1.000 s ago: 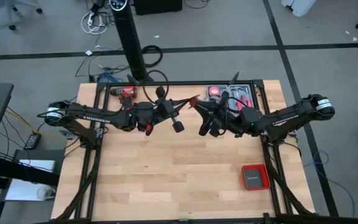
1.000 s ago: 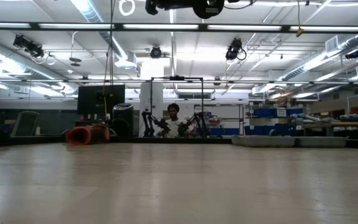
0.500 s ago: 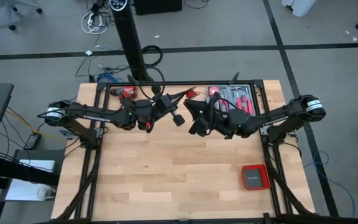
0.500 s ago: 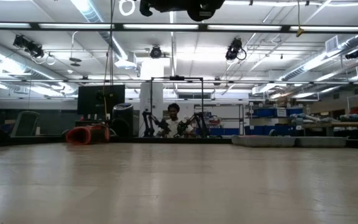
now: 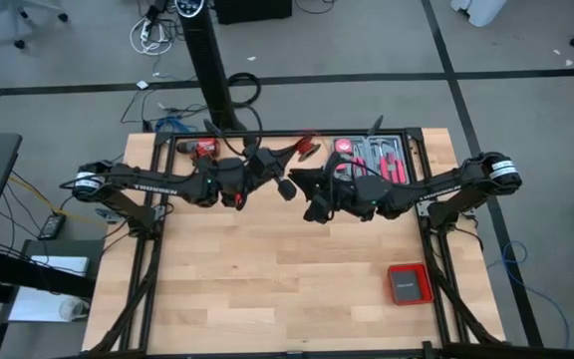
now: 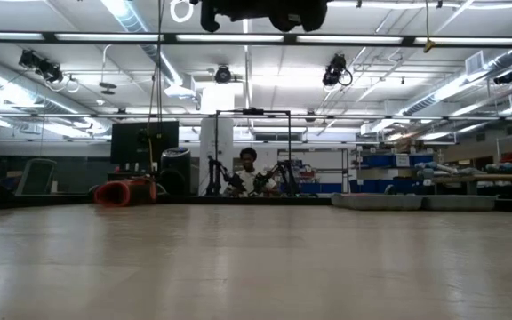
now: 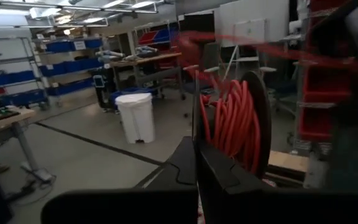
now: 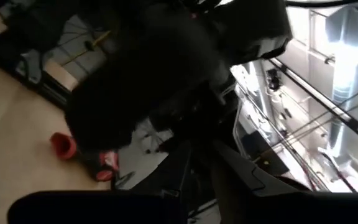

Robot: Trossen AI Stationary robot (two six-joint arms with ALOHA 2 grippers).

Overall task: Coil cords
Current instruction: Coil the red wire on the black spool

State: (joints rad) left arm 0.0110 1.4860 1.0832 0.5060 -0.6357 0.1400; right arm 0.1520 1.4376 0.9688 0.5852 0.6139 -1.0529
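While both arms hover above the far-centre wooden counter, the left end effector is clamped on the thin red cord coil; right end effector just beside, part-open, grip unclear. Collision could snag loops loose.

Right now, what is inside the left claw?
The left claw is shut on a spool wound with red cord. Its grip point is hidden.
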